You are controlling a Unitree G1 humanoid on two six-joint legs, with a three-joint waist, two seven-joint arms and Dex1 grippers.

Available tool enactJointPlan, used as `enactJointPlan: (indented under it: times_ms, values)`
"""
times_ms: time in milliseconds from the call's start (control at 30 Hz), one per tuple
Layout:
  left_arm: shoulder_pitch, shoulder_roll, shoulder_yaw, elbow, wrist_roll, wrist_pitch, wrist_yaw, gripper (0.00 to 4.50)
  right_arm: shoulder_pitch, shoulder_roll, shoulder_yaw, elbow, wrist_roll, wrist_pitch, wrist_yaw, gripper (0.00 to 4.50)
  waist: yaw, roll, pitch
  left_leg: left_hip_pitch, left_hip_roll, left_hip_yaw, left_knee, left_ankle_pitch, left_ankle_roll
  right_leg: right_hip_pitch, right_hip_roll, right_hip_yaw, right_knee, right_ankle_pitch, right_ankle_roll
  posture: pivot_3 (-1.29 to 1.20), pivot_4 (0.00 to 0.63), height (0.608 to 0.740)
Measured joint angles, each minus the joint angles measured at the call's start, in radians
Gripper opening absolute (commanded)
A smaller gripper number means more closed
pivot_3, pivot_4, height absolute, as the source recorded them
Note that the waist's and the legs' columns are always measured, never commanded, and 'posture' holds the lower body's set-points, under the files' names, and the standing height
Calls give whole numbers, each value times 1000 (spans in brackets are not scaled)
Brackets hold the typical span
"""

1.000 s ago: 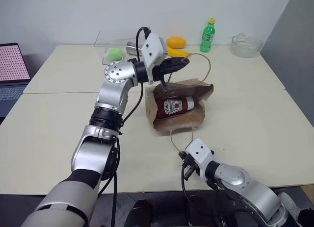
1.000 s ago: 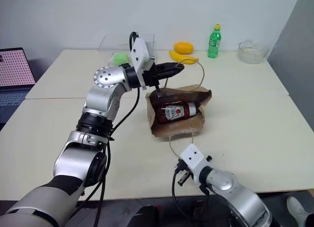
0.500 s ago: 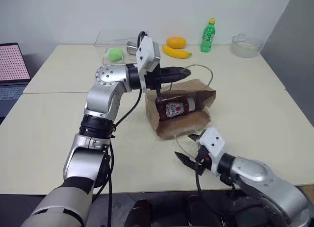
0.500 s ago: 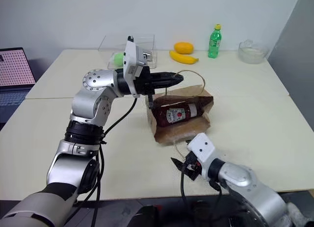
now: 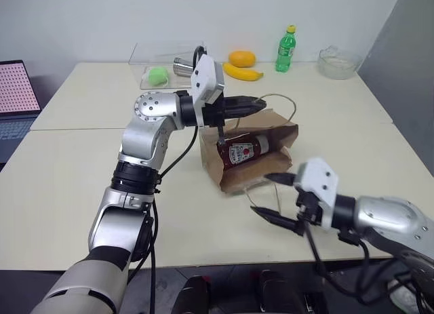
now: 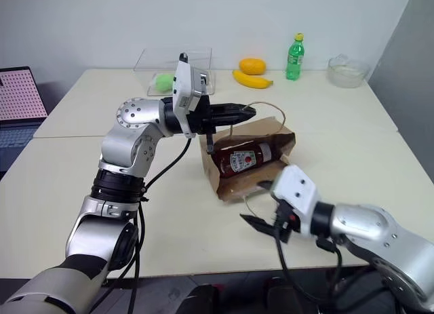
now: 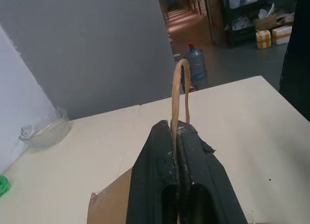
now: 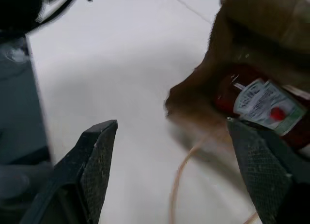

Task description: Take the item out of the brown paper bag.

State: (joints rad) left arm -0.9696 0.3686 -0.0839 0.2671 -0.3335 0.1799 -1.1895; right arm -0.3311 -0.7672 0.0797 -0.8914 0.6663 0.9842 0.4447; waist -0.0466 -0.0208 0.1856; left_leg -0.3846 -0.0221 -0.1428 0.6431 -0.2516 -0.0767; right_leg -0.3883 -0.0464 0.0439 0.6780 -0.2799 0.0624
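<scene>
The left pincer (image 5: 254, 104) is clamped on the bag handle (image 7: 180, 96). The right pincer (image 5: 274, 197) is apart near the brown paper bag (image 5: 271, 158). A banana (image 5: 243, 72) and green bottle (image 5: 286, 49) sit far back on the desk (image 5: 68, 165).

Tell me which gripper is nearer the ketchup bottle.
Left. The left gripper is shut on the bag handle just above the ketchup bottle. The right gripper is open over the table, short of the bag's mouth.

Sitting on the desk (image 5: 352, 134): one brown paper bag (image 5: 271, 146), one ketchup bottle (image 5: 243, 150), one green soda bottle (image 5: 285, 49), one banana (image 5: 242, 72), one orange fruit (image 5: 242, 57), one glass bowl (image 5: 338, 62).
</scene>
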Motion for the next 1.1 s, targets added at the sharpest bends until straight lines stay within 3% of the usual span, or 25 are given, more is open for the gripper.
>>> enactJointPlan:
  times_ms: [200, 533, 767, 1100]
  values:
    - [-9, 8, 4, 23, 2, -15, 4, 0, -213, 12, 312, 342, -390, -178, -20, 4470, -5, 0, 0, -1, 0, 0, -1, 0, 0, -2, 0, 0, 0, 0, -1, 0, 150, 740]
    - [-13, 11, 9, 24, 2, -21, 22, 0, -431, 118, 607, 757, -849, -477, 58, 4470, -10, 0, 0, -2, 0, 0, -1, 0, 0, -2, -1, 0, -1, 0, -1, 0, 150, 740]
    - [-14, 11, 9, 27, 2, -36, 22, 0, -513, 187, 693, 948, -1119, -672, 86, 4470, -11, 0, 0, -2, 0, 0, -1, 0, -1, -3, -1, 0, 0, 0, -1, 0, 150, 740]
    - [-14, 8, 9, 31, 3, -39, 26, 0, -590, 341, 687, 1176, -1243, -767, 150, 4470, -12, 1, 0, -2, 0, 0, -1, 0, -1, -3, -1, 0, 1, 1, -1, 0, 150, 740]
